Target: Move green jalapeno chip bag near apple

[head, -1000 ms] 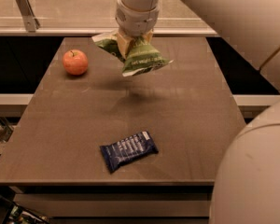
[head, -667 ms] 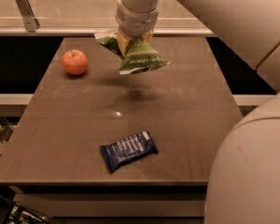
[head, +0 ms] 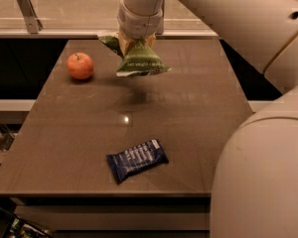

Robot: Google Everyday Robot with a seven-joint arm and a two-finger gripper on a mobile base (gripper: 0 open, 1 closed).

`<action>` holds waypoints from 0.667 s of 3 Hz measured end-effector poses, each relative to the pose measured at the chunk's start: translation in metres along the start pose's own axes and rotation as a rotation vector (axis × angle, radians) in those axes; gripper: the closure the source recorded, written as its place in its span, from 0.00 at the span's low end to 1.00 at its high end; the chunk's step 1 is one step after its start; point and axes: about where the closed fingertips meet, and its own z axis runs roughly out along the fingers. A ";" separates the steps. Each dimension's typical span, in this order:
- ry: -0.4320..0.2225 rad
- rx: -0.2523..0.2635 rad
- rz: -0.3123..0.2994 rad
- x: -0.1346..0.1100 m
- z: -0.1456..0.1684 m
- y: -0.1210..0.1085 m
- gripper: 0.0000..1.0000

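Observation:
The green jalapeno chip bag (head: 137, 59) hangs in the air above the far middle of the table, held from above by my gripper (head: 134, 41), which is shut on the bag's top. The bag's white sealed lower edge points down and right, and its shadow falls on the tabletop below. The red-orange apple (head: 80, 66) with a short stem sits on the table at the far left, a short way to the left of the bag and apart from it.
A dark blue wrapped bar (head: 137, 159) lies near the front middle of the brown table (head: 188, 133). My white arm (head: 258, 172) fills the right side of the view. A counter with a metal bracket (head: 27, 9) runs behind the table.
My gripper has carried the chip bag a little to the left, toward the apple. The apple and the blue bar have not moved.

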 end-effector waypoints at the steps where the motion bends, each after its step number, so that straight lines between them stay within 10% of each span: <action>1: -0.011 -0.001 0.017 -0.004 0.010 0.012 1.00; 2: -0.025 0.000 0.032 -0.007 0.021 0.026 1.00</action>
